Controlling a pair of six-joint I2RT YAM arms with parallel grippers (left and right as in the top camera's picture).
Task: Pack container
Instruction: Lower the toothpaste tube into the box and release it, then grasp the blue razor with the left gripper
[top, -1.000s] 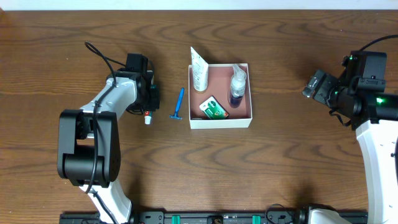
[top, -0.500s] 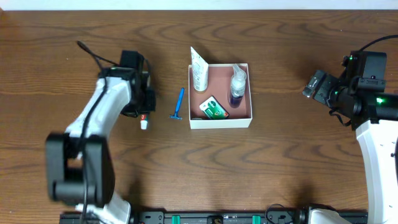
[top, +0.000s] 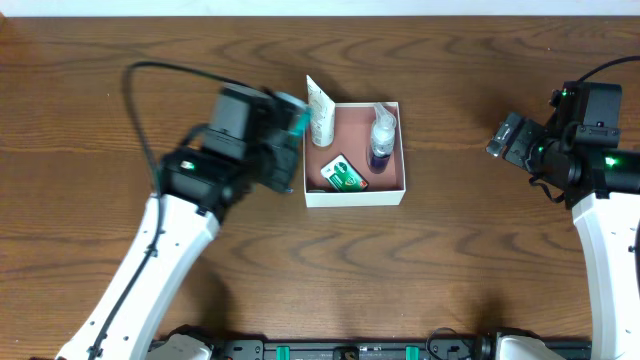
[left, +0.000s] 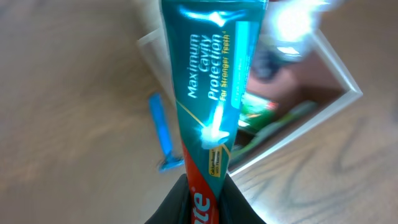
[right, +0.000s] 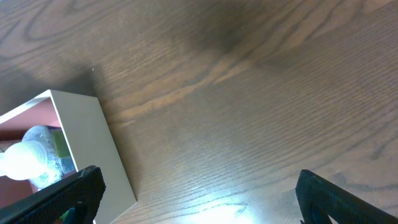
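- While the left pincer (left: 202, 202) clenches the toothpaste tube (left: 211, 93), the tube's long axis points toward the container (top: 355, 196).
- Right pincer (right: 199, 196) gapes released above the table (right: 249, 93).

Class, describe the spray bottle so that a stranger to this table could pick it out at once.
Find the square white container mid-table. Inside, by its right wall, sits the spray bottle: clear, white-topped, purple at the bottom, unlike the white tube opposite and the flat green packet.
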